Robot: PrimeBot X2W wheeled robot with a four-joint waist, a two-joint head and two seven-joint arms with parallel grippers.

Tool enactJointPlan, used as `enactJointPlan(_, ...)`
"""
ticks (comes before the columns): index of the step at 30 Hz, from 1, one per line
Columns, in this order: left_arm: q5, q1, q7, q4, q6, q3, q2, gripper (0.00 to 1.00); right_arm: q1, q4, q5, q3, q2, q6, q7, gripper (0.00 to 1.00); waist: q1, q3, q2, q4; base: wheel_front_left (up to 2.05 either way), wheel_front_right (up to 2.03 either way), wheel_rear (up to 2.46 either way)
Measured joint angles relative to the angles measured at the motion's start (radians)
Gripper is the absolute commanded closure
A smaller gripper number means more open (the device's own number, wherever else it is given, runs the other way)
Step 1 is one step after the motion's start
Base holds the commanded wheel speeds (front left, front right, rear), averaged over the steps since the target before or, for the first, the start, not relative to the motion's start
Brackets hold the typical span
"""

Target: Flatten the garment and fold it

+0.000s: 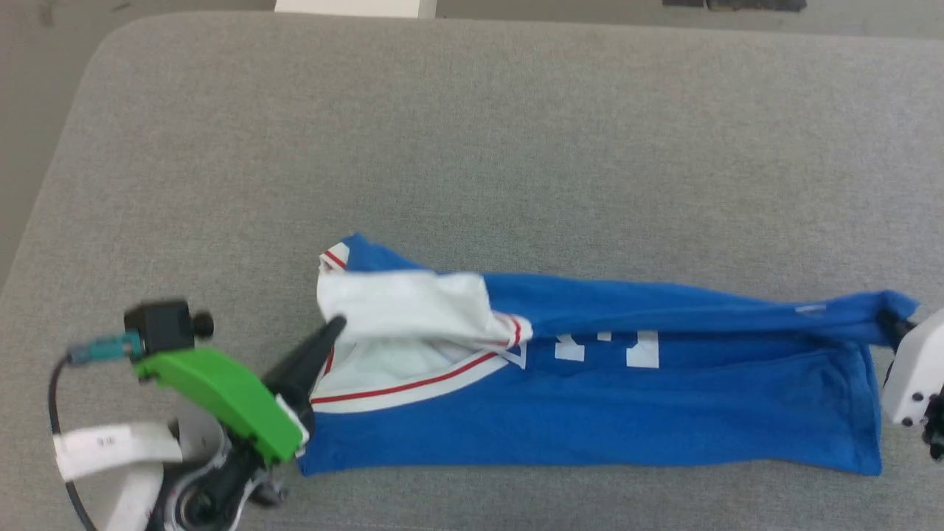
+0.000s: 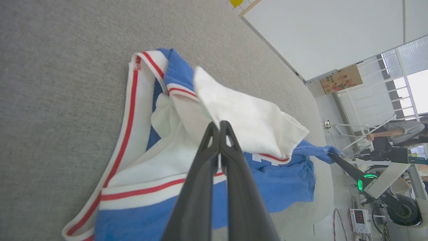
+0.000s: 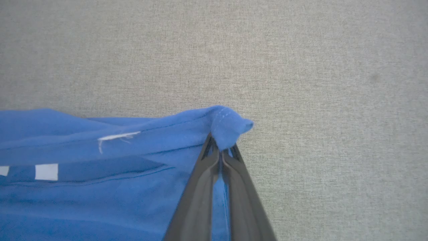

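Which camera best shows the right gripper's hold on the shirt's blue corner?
The right wrist view: the right gripper is shut on the garment at its bunched blue corner, close and sharp. The head view catches that pinch at its right edge; the left wrist view shows it small and distant.

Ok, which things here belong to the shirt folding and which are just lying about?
Part of the job:
garment, lying on the grey padded table
left gripper, shut on its white flap
right gripper, shut on a blue corner

Just about:
cardboard box
meter with red digits, on the floor
seated person behind
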State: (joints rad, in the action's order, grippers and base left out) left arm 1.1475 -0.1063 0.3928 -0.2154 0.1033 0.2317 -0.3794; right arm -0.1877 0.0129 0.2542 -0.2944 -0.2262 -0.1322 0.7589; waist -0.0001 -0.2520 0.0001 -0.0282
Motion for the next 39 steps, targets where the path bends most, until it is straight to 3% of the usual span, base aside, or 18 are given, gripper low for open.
enactJointPlan(11, 0.026, 0.101, 0.002, 0.131, 0.049, 0.010, 0.030, 1.00, 0.090, -0.085, -0.008, 0.031, 0.024, 0.000, -0.023, 1.00, 0.0000, 0.027, 0.0000, -0.001, 0.00, 0.00, 0.00)
enactJointPlan(12, 0.026, 0.103, 0.003, 0.140, 0.052, 0.012, 0.029, 0.98, 0.091, -0.090, -0.008, 0.035, 0.024, 0.000, -0.028, 0.96, 0.0000, 0.030, 0.0000, 0.000, 0.00, 0.00, 0.00)
enactJointPlan(13, 0.026, 0.107, 0.005, 0.147, 0.056, 0.014, 0.030, 0.75, 0.091, -0.093, -0.008, 0.038, 0.024, 0.000, -0.040, 0.64, -0.0001, 0.034, 0.0000, 0.002, 0.00, 0.00, 0.00)
enactJointPlan(14, 0.031, 0.109, 0.014, 0.151, 0.061, 0.014, 0.030, 0.00, 0.091, -0.096, -0.008, 0.042, 0.020, 0.000, -0.054, 0.00, 0.0000, 0.039, 0.0000, 0.004, 0.00, 0.00, 0.00)
enactJointPlan(22, 0.010, 0.187, 0.026, 0.095, 0.159, -0.016, -0.017, 0.00, 0.161, -0.021, 0.044, 0.037, -0.041, 0.000, -0.057, 0.00, 0.0000, 0.082, -0.0001, 0.013, 0.00, 0.00, 0.00)
enactJointPlan(27, -0.058, 0.211, -0.084, 0.024, 0.178, -0.087, -0.059, 0.00, 0.225, 0.082, 0.115, -0.034, -0.090, 0.000, 0.006, 0.00, 0.0000, 0.105, 0.0000, 0.008, 0.00, 0.00, 0.00)
enactJointPlan(32, -0.185, 0.172, -0.257, 0.027, 0.108, -0.110, -0.083, 0.00, 0.229, 0.135, 0.153, -0.080, -0.116, 0.000, 0.056, 0.00, 0.0000, 0.104, 0.0000, -0.002, 0.00, 0.00, 0.00)
enactJointPlan(33, -0.254, 0.136, -0.342, 0.048, 0.072, -0.106, -0.090, 0.00, 0.227, 0.135, 0.167, -0.059, -0.129, 0.000, 0.064, 0.00, 0.0000, 0.097, 0.0000, -0.002, 0.00, 0.00, 0.00)
enactJointPlan(39, -0.439, 0.034, -0.611, 0.114, -0.015, -0.087, -0.089, 0.00, 0.200, 0.053, 0.195, 0.035, -0.173, 0.000, 0.068, 0.00, 0.0000, 0.064, 0.0000, -0.003, 0.00, 0.00, 0.00)
